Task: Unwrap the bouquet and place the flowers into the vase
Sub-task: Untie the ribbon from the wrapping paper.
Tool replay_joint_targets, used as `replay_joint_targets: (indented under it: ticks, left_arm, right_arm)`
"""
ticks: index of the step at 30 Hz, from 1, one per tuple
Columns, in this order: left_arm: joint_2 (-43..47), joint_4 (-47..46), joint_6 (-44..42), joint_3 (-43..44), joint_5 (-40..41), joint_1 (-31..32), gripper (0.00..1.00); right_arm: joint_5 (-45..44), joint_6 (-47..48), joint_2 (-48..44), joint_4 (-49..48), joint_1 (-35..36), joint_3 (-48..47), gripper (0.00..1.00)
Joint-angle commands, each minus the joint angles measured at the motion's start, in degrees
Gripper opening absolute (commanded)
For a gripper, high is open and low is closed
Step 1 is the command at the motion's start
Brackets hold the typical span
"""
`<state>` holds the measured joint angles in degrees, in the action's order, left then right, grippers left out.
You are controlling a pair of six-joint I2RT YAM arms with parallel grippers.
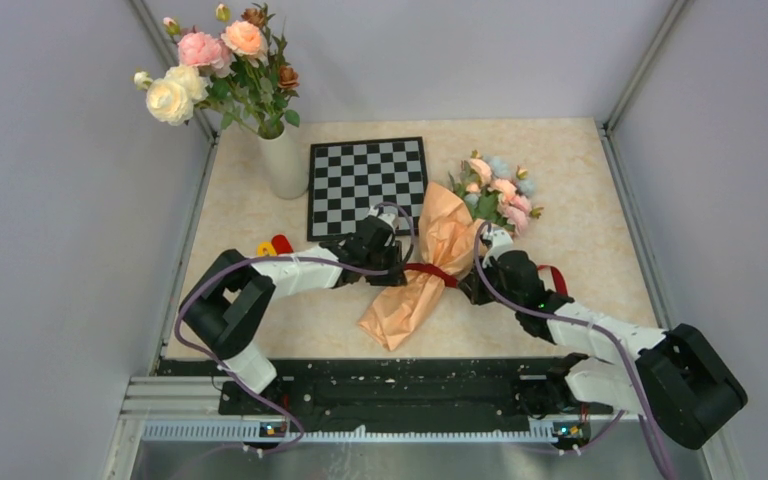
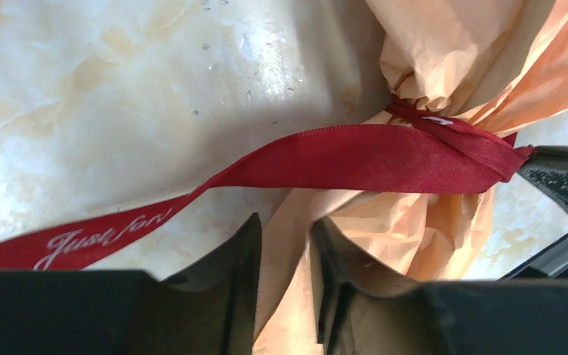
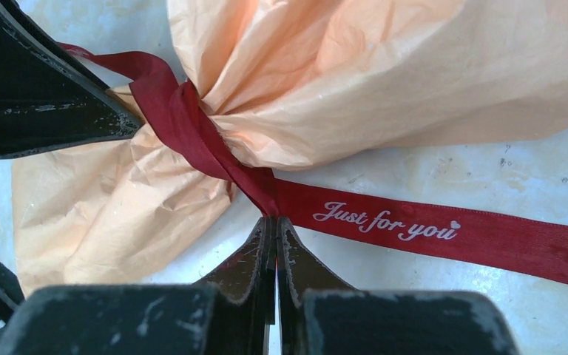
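The bouquet (image 1: 428, 275) lies on the table as a peach paper cone, tied at its waist with a dark red ribbon (image 1: 430, 271). Its small flowers (image 1: 500, 193) point to the far right. My left gripper (image 1: 397, 262) sits against the cone's left side. Its jaws (image 2: 287, 222) stand a little open, with nothing in the gap. My right gripper (image 1: 470, 285) is on the cone's right side. It (image 3: 276, 219) is shut on the ribbon (image 3: 384, 220) just below the knot. The white vase (image 1: 283, 160) stands upright at the far left.
Large cream, pink and peach roses (image 1: 220, 70) fill the vase. A chessboard (image 1: 367, 185) lies flat between the vase and the bouquet. Small red and yellow objects (image 1: 273, 245) lie by the left arm. Grey walls enclose the table on three sides.
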<state>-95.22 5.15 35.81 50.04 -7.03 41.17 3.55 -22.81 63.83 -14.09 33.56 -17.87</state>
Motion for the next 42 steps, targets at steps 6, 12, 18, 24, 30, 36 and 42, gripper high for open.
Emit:
replay_joint_targets:
  ticks: [6, 12, 18, 24, 30, 36, 42]
  left_arm:
    - [10.5, 9.9, -6.0, 6.7, 6.5, -0.4, 0.56]
    - [13.9, 5.1, -1.8, 7.7, 0.4, -0.3, 0.6]
    - [9.5, -7.5, 8.2, 7.2, -7.2, 1.2, 0.57]
    - [3.9, -13.5, 13.6, 7.4, -7.0, 2.0, 0.54]
    - [1.2, -14.2, 15.4, 7.4, -5.4, 2.9, 0.54]
    - [-0.9, -14.0, 15.5, 7.4, -5.1, 3.2, 0.53]
    - [-1.1, -12.6, 15.4, 6.8, -3.3, 3.8, 0.53]
  right_arm:
    - [1.0, -0.4, -2.3, -1.9, -0.5, -0.8, 0.0]
    - [1.2, -0.3, -2.5, -2.2, -0.5, -0.6, 0.0]
    - [0.9, -0.5, -2.8, -2.4, -0.5, -0.4, 0.0]
    - [1.0, -0.6, -3.1, -2.5, -0.5, -0.4, 0.0]
    - [0.6, -0.5, -3.2, -2.3, -0.5, -0.1, 0.0]
    - [0.5, -0.4, -2.9, -2.4, -0.5, -0.1, 0.0]
    - [0.5, -0.6, -2.8, -2.7, -0.5, 0.1, 0.0]
